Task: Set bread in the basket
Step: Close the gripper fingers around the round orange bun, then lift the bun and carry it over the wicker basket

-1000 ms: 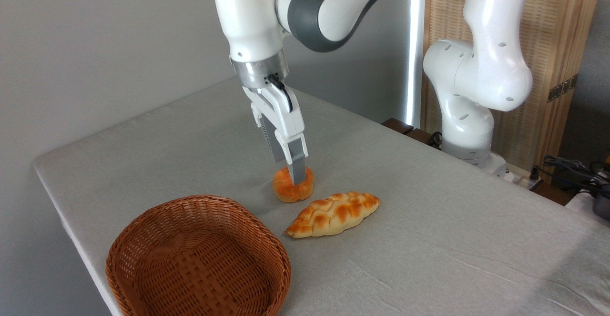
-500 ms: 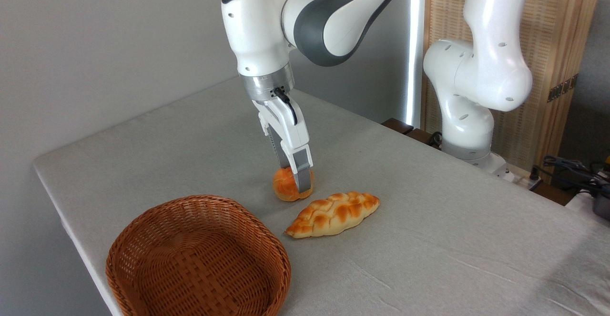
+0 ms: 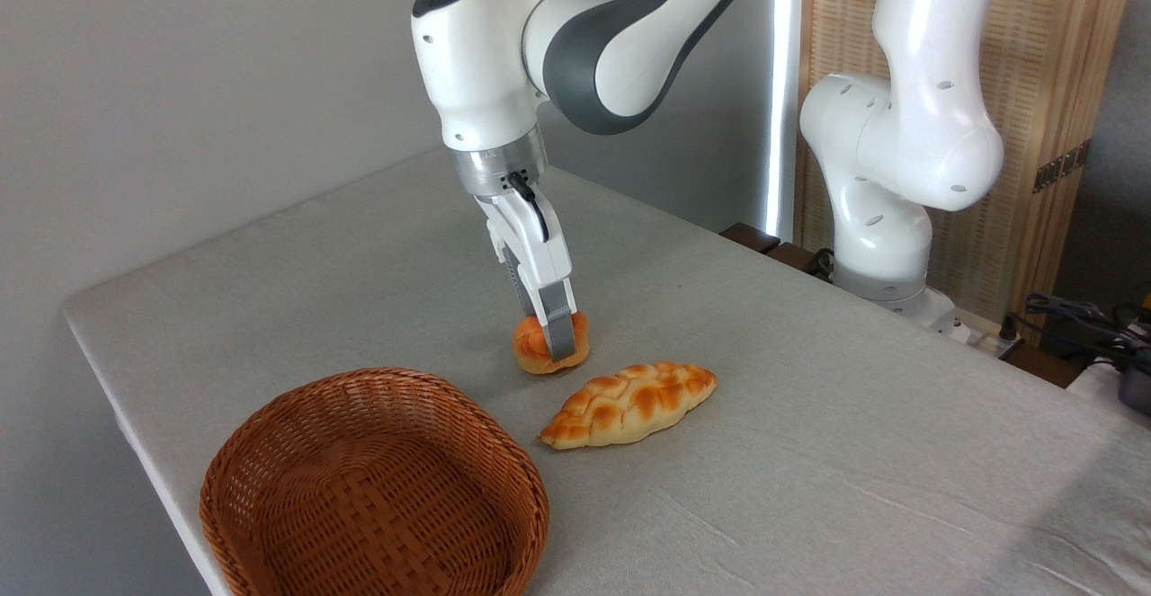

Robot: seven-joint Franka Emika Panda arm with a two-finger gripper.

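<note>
The bread [image 3: 532, 346], a small round orange bun, is near the middle of the grey table, between the fingers. My gripper [image 3: 550, 342] comes down on it from above and is closing around it. The near finger [image 3: 559, 337] covers the bun's right side, and the far finger is hidden behind it. The bun's underside looks just clear of the cloth, or barely touching it. The basket [image 3: 373, 488], round, brown and woven, stands empty at the front left, a short way in front of and left of the bun.
A longer braided loaf [image 3: 629, 403] lies just right of and in front of the bun, close to the gripper. The table's left edge [image 3: 135, 416] runs beside the basket. The arm's white base [image 3: 881, 245] stands at the back right, with cables [image 3: 1079, 317] beyond it.
The fingers have begun to close around the bun, which still looks about as wide. The gripper has come down onto the bun; the basket and the braided loaf have not moved.
</note>
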